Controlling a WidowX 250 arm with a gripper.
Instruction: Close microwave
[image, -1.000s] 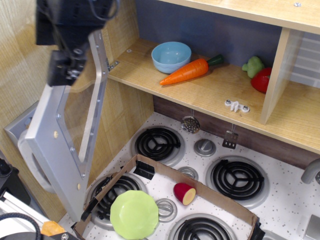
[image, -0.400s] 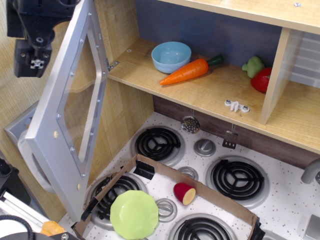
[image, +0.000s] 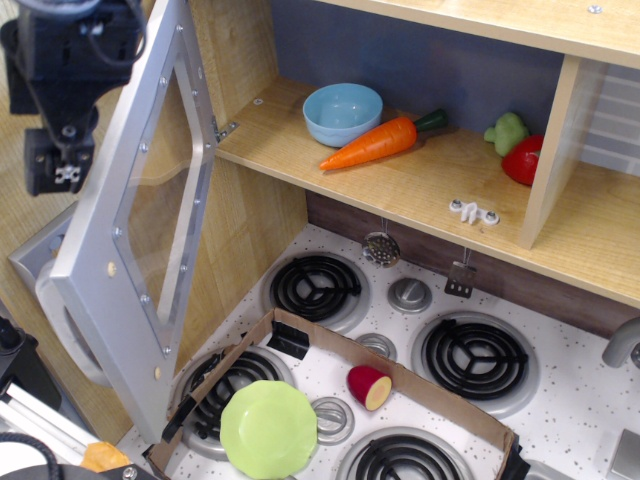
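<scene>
The microwave door is silver-grey with a clear window and stands swung open to the left, hinged at the wooden compartment's left front corner. Its curved grey handle shows behind the door's lower left edge. My black gripper hangs at the upper left, on the outer side of the door near its top edge. It looks apart from the door. Its fingers read as one dark block, so I cannot tell open from shut. A blue bowl and a carrot lie in the compartment.
A green broccoli and a red pepper sit at the compartment's right end. Below is a toy stove with a cardboard frame, a green plate and a red fruit half. A wooden wall is on the left.
My gripper moved from in front of the door's upper part leftward to its outer side, then lowered a little. The door has not moved; it stays open.
</scene>
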